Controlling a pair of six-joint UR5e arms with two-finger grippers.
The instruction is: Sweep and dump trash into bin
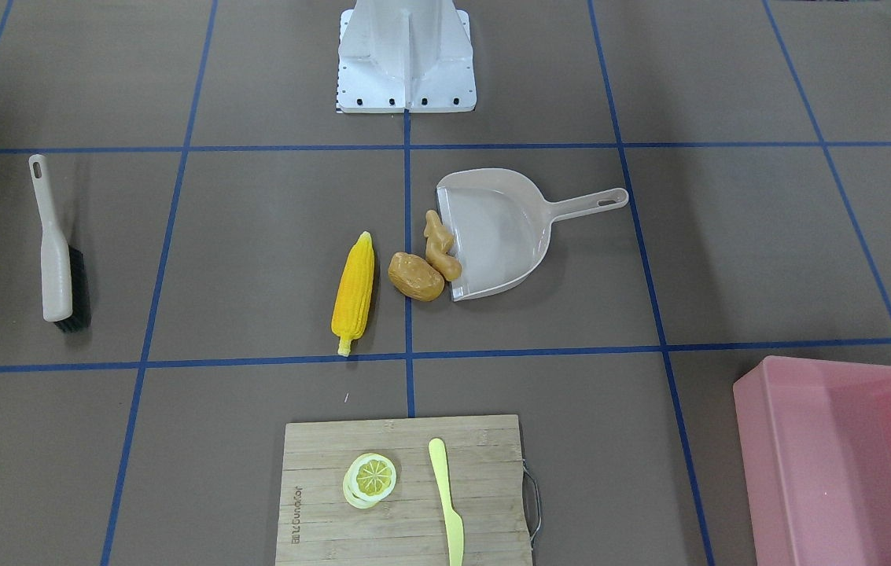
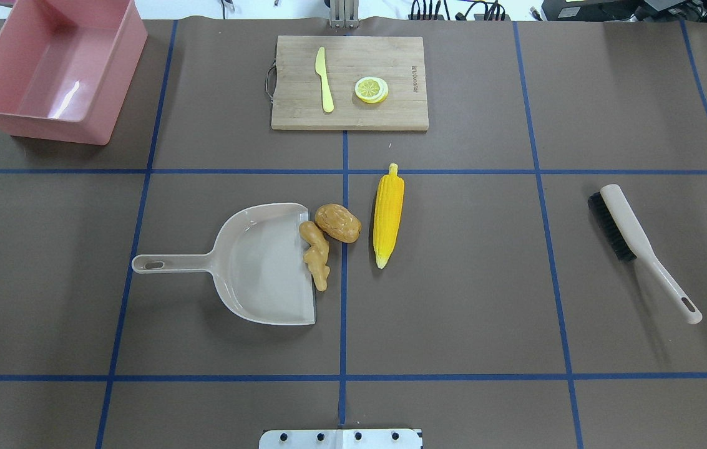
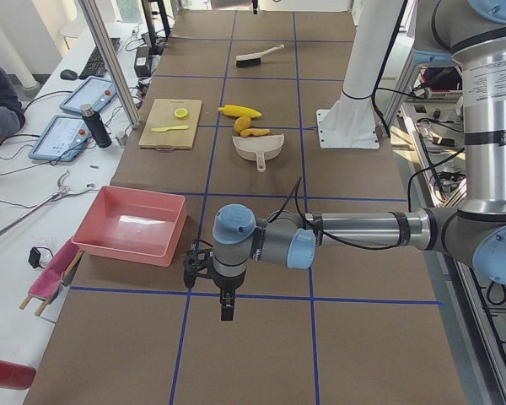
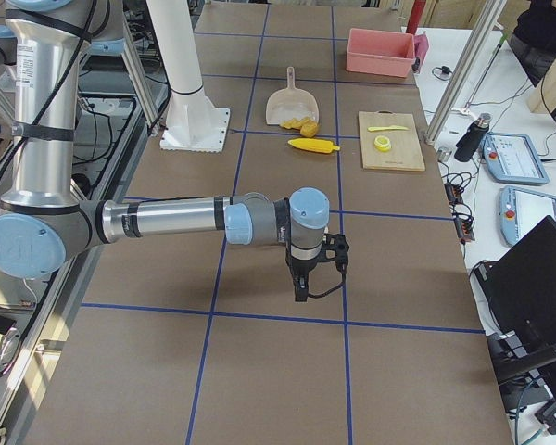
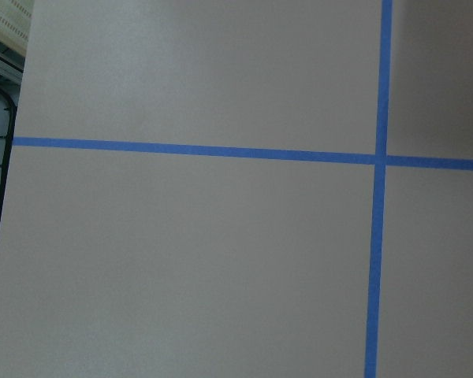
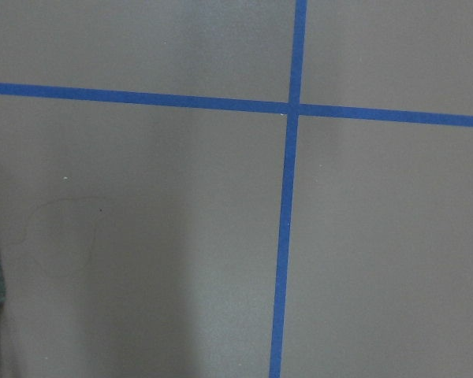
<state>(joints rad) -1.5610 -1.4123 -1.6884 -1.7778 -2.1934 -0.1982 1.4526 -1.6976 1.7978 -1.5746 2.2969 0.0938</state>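
Brown taped surface (image 2: 453, 312) is carrying corn cob (image 2: 388, 219), potato (image 2: 337, 222) and ginger root (image 2: 316, 255) mid-frame at the dustpan (image 2: 253, 268) mouth. Bin (image 2: 47, 128) is sitting upper left. Left fingers (image 3: 227, 309) and right fingers (image 4: 301, 291) are hanging over bare surface; they are spread.

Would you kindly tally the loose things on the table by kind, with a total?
Toy foods: 4 (corn, potato, ginger, lemon slice)
Sweeping gear: 2 (dustpan, brush)
Kitchen gear: 2 (board, knife)
Pink bin: 1
Total: 9
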